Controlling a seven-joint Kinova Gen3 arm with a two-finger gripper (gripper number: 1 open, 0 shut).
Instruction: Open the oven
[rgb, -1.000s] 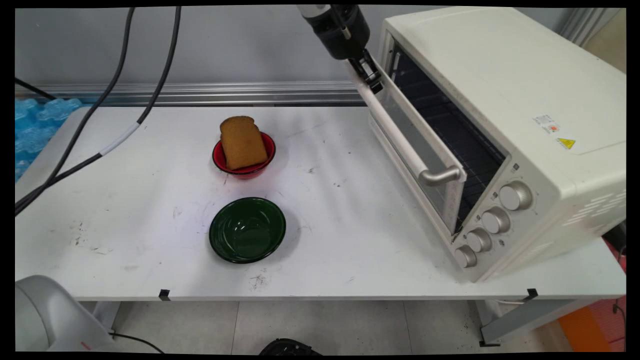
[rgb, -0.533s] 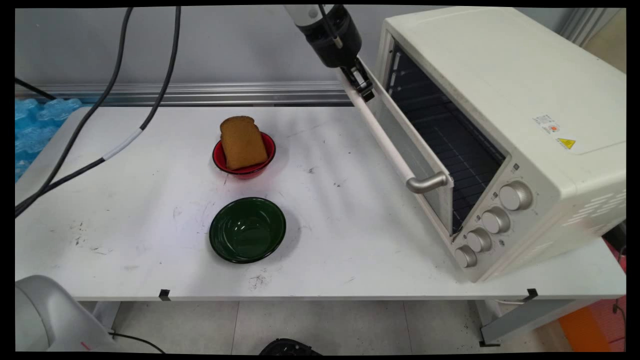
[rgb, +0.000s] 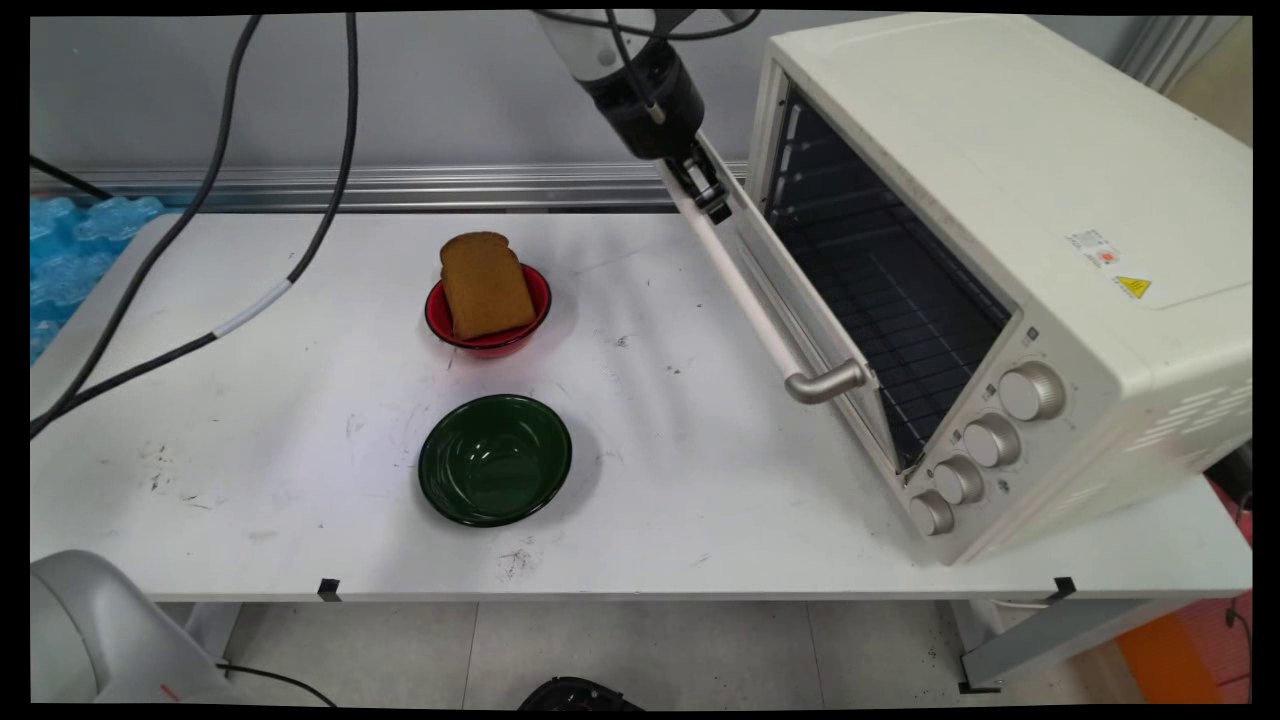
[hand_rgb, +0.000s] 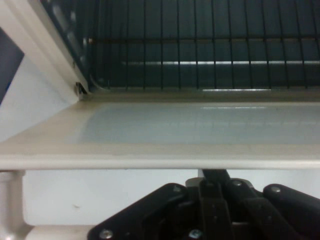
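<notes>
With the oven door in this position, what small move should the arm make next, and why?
Probably keep drawing the door handle down and outward. The gripper sits at the handle's far end, and the oven door hangs only partly open, tilted, with the wire rack showing behind it; a fuller opening looks unfinished.

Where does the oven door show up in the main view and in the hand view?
Main view: the oven door hangs half open, right of centre.
Hand view: its inner face spans the middle of the picture.
Shared landmark: the wire rack inside the oven.
</notes>
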